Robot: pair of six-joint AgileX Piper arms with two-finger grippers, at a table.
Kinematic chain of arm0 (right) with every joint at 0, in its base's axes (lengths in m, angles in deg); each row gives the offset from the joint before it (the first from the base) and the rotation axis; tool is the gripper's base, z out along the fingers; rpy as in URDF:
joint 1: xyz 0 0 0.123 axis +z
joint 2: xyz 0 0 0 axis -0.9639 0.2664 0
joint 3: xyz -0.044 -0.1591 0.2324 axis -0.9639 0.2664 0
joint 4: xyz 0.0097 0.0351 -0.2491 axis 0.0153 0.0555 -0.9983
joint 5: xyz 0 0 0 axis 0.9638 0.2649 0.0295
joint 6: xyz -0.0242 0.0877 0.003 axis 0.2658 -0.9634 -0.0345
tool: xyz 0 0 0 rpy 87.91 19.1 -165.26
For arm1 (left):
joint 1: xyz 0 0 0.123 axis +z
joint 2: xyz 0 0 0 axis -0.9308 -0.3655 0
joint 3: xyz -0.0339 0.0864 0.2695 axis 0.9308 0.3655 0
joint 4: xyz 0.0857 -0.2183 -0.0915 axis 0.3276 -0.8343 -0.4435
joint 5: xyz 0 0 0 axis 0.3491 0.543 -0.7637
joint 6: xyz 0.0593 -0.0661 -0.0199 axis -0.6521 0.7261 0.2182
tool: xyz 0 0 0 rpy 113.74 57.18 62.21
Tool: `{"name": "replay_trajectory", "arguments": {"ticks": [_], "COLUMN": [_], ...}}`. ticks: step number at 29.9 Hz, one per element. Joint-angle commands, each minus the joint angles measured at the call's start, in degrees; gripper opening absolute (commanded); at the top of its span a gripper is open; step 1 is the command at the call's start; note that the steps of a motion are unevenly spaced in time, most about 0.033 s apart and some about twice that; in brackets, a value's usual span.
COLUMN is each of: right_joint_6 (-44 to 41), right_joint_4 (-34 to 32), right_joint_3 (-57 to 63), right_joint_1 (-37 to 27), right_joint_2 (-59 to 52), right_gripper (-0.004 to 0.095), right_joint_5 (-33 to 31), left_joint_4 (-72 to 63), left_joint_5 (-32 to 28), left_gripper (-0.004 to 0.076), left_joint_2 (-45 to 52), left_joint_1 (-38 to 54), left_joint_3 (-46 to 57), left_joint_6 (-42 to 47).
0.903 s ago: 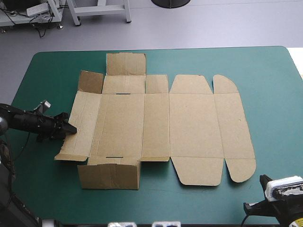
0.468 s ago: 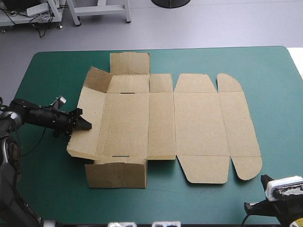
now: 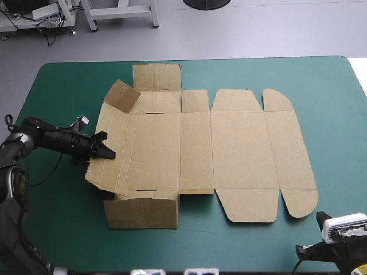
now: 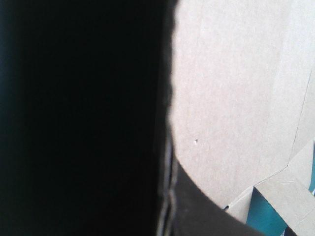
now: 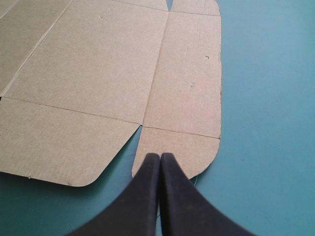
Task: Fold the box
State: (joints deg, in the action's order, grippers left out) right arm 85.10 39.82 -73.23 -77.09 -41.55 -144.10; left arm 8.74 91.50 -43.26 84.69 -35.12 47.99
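The brown box (image 3: 229, 149) is a cut sheet lying mostly flat across the table's middle. Its left end panel (image 3: 109, 163) is tilted up, and the far-left corner flap (image 3: 121, 96) stands raised. My left gripper (image 3: 106, 150) is at that panel's outer edge, shut on the box. In the left wrist view the board's edge (image 4: 170, 147) runs between my fingers, with one black finger (image 4: 206, 216) under the sheet. My right gripper (image 5: 160, 156) is shut and holds nothing. It sits just off the rounded near-right flap (image 5: 182, 147) by the table's front edge.
The creased near flap (image 3: 140, 212) and far flap (image 3: 156, 77) stick out from the sheet's left part. Teal-green cover (image 3: 338, 114) shows in a strip along the right, and another strip (image 3: 57, 91) beside the left arm.
My left gripper pushed rightward at the box's left edge. The whole sheet slid a little right, and the left panel and corner flap rose. The right arm stayed still.
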Motion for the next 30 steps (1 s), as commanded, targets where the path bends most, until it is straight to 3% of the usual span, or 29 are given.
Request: {"name": "replay_trajectory", "arguments": {"ticks": [1,11,30], "right_joint_6": [0.2,0.2,0.2], "right_joint_4": [0.0,0.0,1.7], "right_joint_3": [-1.3,-1.3,-1.3], "right_joint_1": [-0.1,-0.1,-0.1], "right_joint_2": [0.8,0.8,0.8], "right_gripper": [-0.0013,-0.0013,-0.0013], "right_joint_5": [4.3,4.9,5.4], "left_joint_4": [2.0,20.0,51.6], "left_joint_5": [6.4,6.4,6.0], "left_gripper": [-0.0010,-0.0010,-0.0010], "left_joint_2": [3.1,9.0,16.2], "left_joint_1": [-0.9,-13.1,-32.4], "left_joint_3": [-2.4,-13.5,-31.5], "left_joint_6": [1.3,7.6,7.4]}}
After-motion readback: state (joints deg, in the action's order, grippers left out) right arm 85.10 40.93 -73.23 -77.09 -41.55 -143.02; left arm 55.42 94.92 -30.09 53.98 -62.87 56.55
